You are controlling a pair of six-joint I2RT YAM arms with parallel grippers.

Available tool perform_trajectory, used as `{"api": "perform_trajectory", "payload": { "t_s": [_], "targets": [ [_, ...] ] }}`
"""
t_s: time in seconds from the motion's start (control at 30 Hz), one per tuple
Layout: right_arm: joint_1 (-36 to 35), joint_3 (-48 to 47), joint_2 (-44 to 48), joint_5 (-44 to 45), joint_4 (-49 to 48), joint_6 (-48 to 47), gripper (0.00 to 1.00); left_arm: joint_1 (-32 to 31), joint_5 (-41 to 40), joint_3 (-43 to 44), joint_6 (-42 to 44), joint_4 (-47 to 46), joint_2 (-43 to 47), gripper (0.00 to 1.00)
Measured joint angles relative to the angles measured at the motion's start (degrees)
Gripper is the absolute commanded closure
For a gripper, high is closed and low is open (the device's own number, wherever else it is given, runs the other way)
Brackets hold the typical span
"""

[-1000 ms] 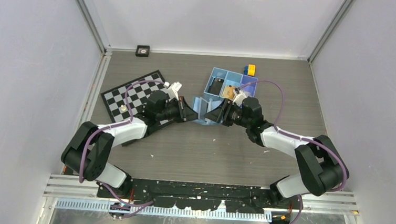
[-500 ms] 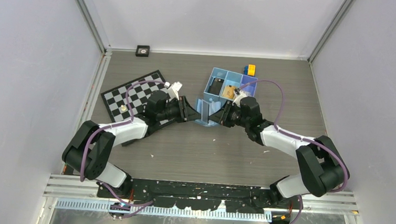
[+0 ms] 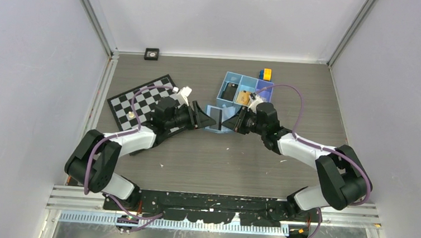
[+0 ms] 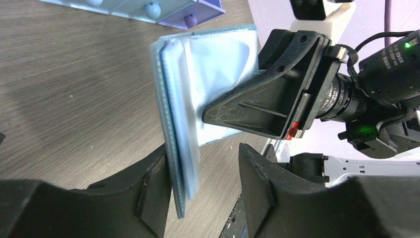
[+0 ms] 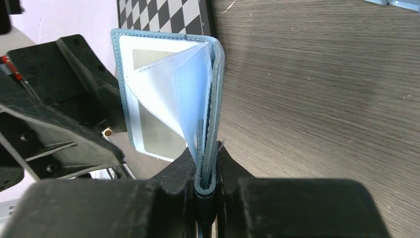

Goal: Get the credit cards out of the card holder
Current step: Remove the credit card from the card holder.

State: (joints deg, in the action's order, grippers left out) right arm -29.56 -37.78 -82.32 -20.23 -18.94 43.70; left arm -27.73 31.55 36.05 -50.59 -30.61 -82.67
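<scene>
A: Where's the card holder sitting over the table?
B: Mid-table, just near-left of the blue tray. It's being held upright between both arms, opened into a V.
A: Grips?
B: Right gripper is clamping the right panel. Left gripper is spread, fingers straddling the left panel's edge, not pinching.
A: Card?
B: Silvery grey card is sitting in the left panel's pocket. Left arm's nearer, so I'm betting on left. Pocket mouth isn't showing.
</scene>
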Motion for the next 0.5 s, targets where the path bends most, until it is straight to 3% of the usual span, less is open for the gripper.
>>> {"api": "perform_trajectory", "payload": {
  "t_s": [0.1,0.2,0.33,0.5],
  "targets": [
    [0.00,0.02,0.00,-0.55,-0.87,0.17,0.82,0.00,0.26,0.09,-0.24,0.15,-0.87,0.80],
    [0.00,0.20,0.35,-0.66,-1.16,0.20,0.70,0.00,0.00,0.20,0.37,0.87,-1.01,0.99],
    [0.00,0.28,2.05,0.92,-0.42,0.31,0.51,0.24,-0.63,0.26,1.09,2.08,-0.98,1.00],
    [0.07,0.28,6.01,9.94,5.62,-0.07,0.41,0.94,-1.75,0.24,1.46,3.32,-0.33,1.00]
  ]
}}
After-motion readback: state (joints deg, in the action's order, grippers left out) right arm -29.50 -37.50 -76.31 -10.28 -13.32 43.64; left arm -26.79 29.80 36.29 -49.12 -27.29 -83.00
